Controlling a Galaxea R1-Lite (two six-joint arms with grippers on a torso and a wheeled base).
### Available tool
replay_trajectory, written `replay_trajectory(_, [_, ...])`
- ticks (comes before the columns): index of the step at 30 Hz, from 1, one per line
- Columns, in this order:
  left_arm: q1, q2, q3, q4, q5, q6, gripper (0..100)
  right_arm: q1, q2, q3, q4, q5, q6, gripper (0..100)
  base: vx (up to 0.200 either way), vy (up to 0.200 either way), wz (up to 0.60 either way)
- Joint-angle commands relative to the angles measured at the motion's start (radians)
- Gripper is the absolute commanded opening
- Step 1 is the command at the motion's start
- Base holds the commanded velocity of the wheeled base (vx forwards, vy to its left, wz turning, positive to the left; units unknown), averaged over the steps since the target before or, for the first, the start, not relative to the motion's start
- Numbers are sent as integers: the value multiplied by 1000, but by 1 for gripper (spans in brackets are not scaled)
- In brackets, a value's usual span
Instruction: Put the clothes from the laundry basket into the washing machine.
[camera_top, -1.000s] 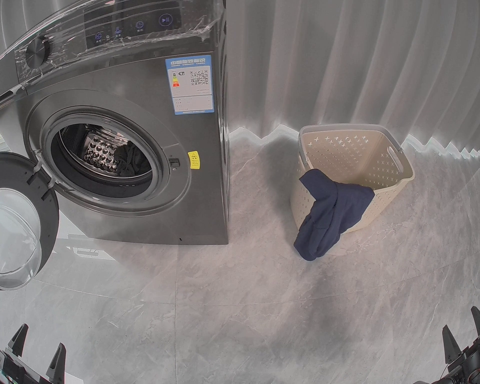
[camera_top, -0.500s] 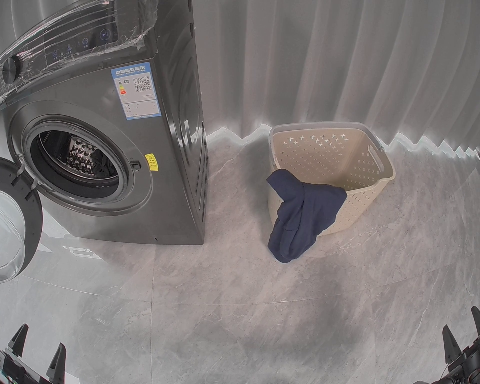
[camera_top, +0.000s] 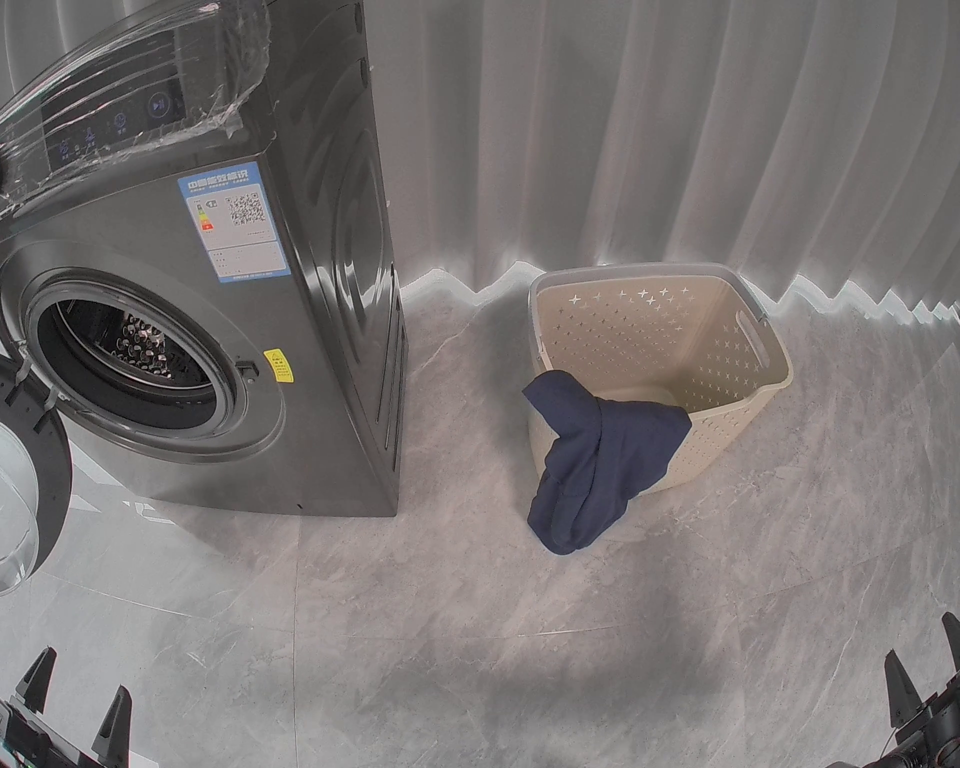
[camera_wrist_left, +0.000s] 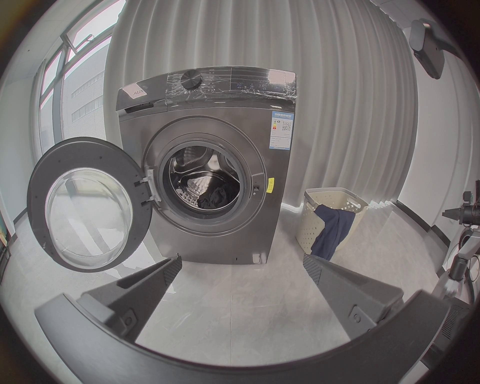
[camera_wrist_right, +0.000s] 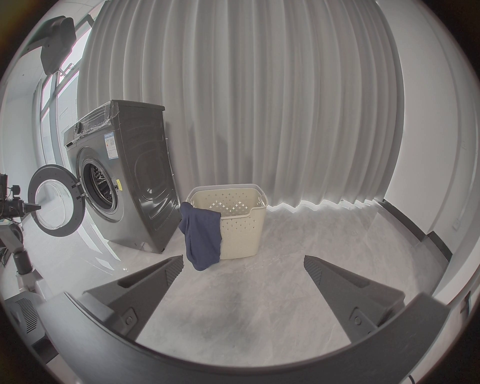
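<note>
Navy garment (camera_top: 598, 455) drapes over the laundry basket (camera_top: 650, 320) rim, seemingly handy to grab; left claw (camera_wrist_left: 241, 260) and right claw (camera_wrist_right: 243, 260) hang spread, empty.

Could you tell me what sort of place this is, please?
Probably a laundry corner: a front-loading washing machine, door open, a laundry basket with a navy garment, floor-length curtains.

You see the grey washing machine (camera_top: 300, 330) on the left, its door (camera_top: 50, 475) swung open. Right of it, by the curtain (camera_top: 650, 130), stands the cream laundry basket (camera_top: 650, 330), a navy garment (camera_top: 595, 460) draped over its near rim.
</note>
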Motion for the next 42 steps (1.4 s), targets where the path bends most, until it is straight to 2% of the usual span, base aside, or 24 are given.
replay_trajectory(1, [0, -15, 15, 0, 0, 1, 100, 0, -12, 18, 0, 0, 0, 100, 200, 0, 0])
replay_trajectory(4, [0, -15, 16, 0, 0, -1, 100, 0, -12, 18, 0, 0, 0, 100, 200, 0, 0])
replay_trajectory(10, [0, -15, 16, 0, 0, -6, 100, 0, -10, 18, 0, 0, 0, 100, 0, 0, 0])
replay_trajectory(28, [0, -15, 16, 0, 2, -4, 100, 0, -10, 18, 0, 0, 0, 100, 0, -200, 0])
replay_trajectory(40, [0, -15, 16, 0, 2, -4, 100, 0, -10, 18, 1, 0, -2, 100, 0, 0, 0])
replay_trajectory(42, [0, -15, 16, 0, 2, -4, 100, 0, -10, 18, 0, 0, -2, 100, 200, 0, 0])
